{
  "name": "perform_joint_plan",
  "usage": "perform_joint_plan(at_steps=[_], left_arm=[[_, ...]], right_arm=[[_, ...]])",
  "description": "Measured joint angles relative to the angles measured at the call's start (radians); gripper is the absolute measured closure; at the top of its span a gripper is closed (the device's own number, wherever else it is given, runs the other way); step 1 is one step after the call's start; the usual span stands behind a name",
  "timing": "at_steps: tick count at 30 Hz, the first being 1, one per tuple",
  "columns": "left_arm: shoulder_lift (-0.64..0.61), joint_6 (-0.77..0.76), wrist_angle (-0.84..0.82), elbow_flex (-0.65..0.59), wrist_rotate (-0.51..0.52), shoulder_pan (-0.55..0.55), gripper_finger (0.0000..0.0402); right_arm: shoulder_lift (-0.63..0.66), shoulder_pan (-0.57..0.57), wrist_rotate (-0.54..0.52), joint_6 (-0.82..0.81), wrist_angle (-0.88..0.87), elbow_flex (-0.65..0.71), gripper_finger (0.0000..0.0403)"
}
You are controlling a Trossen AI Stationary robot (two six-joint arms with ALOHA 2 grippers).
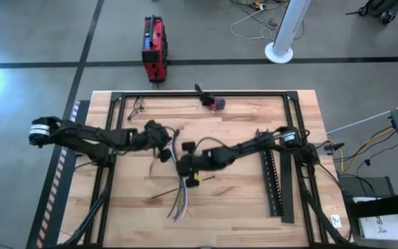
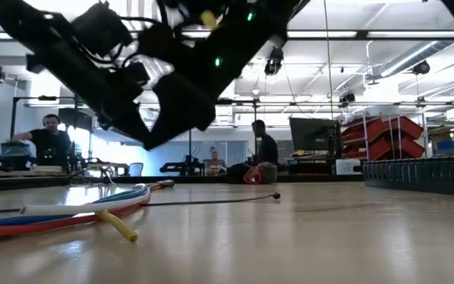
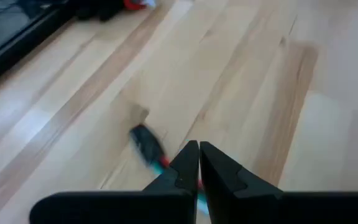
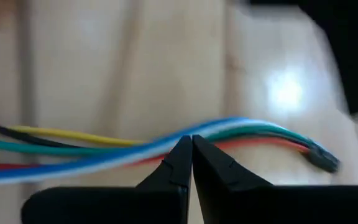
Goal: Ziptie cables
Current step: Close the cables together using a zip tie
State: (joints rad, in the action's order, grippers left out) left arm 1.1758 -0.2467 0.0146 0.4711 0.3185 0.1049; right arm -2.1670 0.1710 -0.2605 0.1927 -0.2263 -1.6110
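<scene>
1. Looking down, the high view shows both arms meeting at centre frame over the cables point(image 1: 180, 197), whose middle the right arm hides.
2. Low view: cables lower left, arms cut off above.
3. Left gripper point(image 3: 199, 151): fingers pressed together, holding nothing; blurred cable end beside them.
4. Right gripper point(image 4: 192, 144): fingers clenched, empty, cables just beyond.

Grey concrete floor point(image 1: 40, 41) crossed by dark lines surrounds the wooden table point(image 1: 240, 200), a red toolbox point(image 1: 154, 48) sits behind it, and beyond, people point(image 2: 51, 142) sit at desks under ceiling strip lights point(image 2: 22, 35).
</scene>
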Motion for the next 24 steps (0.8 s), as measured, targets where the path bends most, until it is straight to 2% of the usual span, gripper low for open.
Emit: perform_joint_plan(at_steps=[7, 10, 20, 24], left_arm=[[0.182, 0.079, 0.225, 0.03, -0.031, 0.11, 0.0402], [0.27, 0.075, 0.218, 0.078, -0.035, 0.136, 0.0402], [0.468, 0.038, 0.215, 0.18, -0.041, 0.187, 0.0402], [0.494, 0.036, 0.161, 0.182, -0.049, 0.196, 0.0402]], right_arm=[[-0.043, 0.076, 0.0, -0.018, 0.169, 0.0, 0.0403], [-0.1, 0.067, 0.018, -0.029, 0.261, -0.002, 0.0403], [-0.138, 0.067, 0.057, -0.125, 0.134, -0.006, 0.0403], [-0.131, 0.075, 0.058, -0.134, 0.093, -0.006, 0.0403]])
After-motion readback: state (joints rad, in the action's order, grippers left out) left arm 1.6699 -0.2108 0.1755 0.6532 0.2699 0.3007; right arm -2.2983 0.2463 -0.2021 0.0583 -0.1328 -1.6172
